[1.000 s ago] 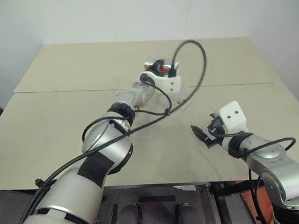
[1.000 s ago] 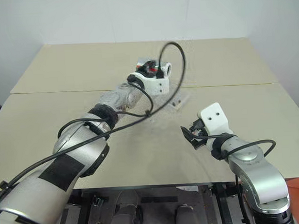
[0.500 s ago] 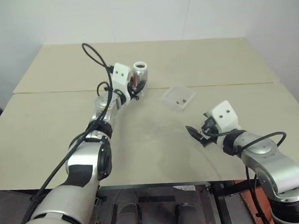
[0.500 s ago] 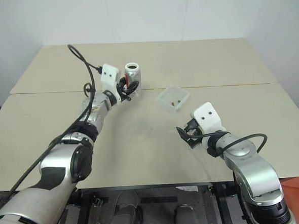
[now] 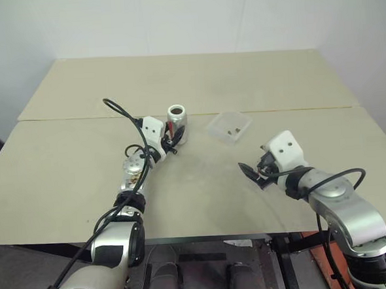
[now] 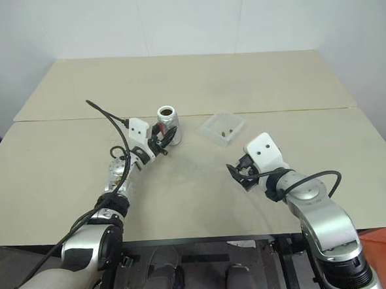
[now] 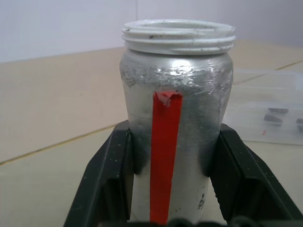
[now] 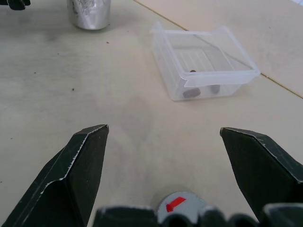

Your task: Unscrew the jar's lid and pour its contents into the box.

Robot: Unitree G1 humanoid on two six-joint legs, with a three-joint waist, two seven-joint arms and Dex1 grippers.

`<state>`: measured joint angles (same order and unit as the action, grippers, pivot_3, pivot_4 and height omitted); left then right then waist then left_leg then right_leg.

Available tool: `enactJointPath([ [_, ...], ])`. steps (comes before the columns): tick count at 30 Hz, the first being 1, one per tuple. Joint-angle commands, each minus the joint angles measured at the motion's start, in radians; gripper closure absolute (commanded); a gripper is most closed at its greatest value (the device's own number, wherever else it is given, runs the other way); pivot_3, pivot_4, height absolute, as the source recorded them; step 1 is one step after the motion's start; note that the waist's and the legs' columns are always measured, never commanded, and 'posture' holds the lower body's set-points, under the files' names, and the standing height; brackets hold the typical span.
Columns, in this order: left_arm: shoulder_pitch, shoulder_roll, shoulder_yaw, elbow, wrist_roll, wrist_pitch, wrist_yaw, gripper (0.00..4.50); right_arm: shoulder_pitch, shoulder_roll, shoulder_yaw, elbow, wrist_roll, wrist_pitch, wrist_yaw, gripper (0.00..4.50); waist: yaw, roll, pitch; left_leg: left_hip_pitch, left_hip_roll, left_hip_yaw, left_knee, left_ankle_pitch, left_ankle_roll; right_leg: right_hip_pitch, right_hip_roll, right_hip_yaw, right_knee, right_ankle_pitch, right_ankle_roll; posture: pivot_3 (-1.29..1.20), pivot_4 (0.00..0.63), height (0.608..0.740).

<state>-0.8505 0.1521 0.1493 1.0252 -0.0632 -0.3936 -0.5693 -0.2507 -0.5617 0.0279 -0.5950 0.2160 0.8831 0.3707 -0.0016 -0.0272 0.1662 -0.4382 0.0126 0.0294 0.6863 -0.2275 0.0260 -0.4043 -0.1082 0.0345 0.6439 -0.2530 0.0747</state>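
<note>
1. The left end effector (image 5: 171,134) is clamped on the jar (image 5: 177,123), its two black fingers (image 7: 110,175) pressing the jar's sides.
2. The jar stands upright near the middle of the surface (image 5: 63,172), mouth up and lid off; a red strip runs down its silvery side.
3. The box (image 5: 230,127) sits on the surface to the right of the jar, apart from it, just on the near side of the seam between the two boards.
4. A few dark bits of contents (image 8: 200,91) lie in the box.
5. The right end effector (image 5: 255,173) hovers nearer than the box and to its right, fingers spread wide with nothing between them.
6. The lid (image 8: 181,208) shows at the base of the right end effector, grey with a red arrow mark; whether it rests on the surface cannot be told.
</note>
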Motion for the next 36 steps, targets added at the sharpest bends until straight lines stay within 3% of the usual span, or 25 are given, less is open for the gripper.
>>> enactJointPath([
  [1,0.005,0.000,-0.006,-0.030,-0.013,-0.030,0.009,1.90,-0.017,-0.004,-0.008,-0.010,-0.013,-0.037,0.004,0.00,0.000,0.000,0.000,0.000,0.000,0.000,0.000,0.000,0.000,0.000,0.000,0.000,0.000,0.000,0.000,0.00,0.150,0.740],
  [8,0.012,-0.005,-0.012,-0.036,-0.023,-0.031,0.018,0.04,-0.020,-0.004,0.005,0.005,-0.024,-0.052,0.006,0.00,-0.001,0.000,0.000,0.000,0.000,0.000,0.000,0.000,0.000,0.000,0.000,0.000,0.000,0.000,0.000,0.00,0.150,0.740],
  [13,0.048,-0.005,-0.025,-0.104,-0.042,0.000,-0.015,0.04,-0.020,-0.004,0.008,0.014,-0.026,-0.063,0.006,0.00,-0.002,0.000,0.000,0.000,0.000,0.000,0.000,0.000,0.000,0.000,0.000,0.000,0.000,0.000,0.000,0.00,0.150,0.740],
  [17,0.130,0.011,-0.043,-0.262,-0.058,0.077,-0.045,0.04,-0.017,-0.008,0.023,0.014,-0.037,-0.070,0.008,0.00,-0.004,0.000,0.000,0.000,0.000,-0.001,0.000,0.000,0.000,0.000,0.000,0.000,0.000,0.000,0.000,0.00,0.150,0.740],
  [28,0.589,0.145,-0.059,-1.006,-0.103,0.370,-0.025,0.04,-0.010,-0.017,0.050,0.017,-0.039,-0.101,0.055,0.00,-0.014,0.002,-0.001,0.004,0.002,-0.006,-0.001,0.000,0.000,0.001,0.000,0.002,0.002,0.000,0.000,0.00,0.150,0.740],
  [36,0.823,0.372,0.012,-1.426,-0.457,0.565,-0.279,0.04,0.138,-0.184,-0.189,0.039,0.130,-0.370,0.400,0.00,-0.001,0.002,-0.001,0.006,0.002,-0.005,-0.001,-0.001,0.002,0.004,-0.001,0.003,-0.003,0.000,0.000,0.00,0.150,0.740],
])
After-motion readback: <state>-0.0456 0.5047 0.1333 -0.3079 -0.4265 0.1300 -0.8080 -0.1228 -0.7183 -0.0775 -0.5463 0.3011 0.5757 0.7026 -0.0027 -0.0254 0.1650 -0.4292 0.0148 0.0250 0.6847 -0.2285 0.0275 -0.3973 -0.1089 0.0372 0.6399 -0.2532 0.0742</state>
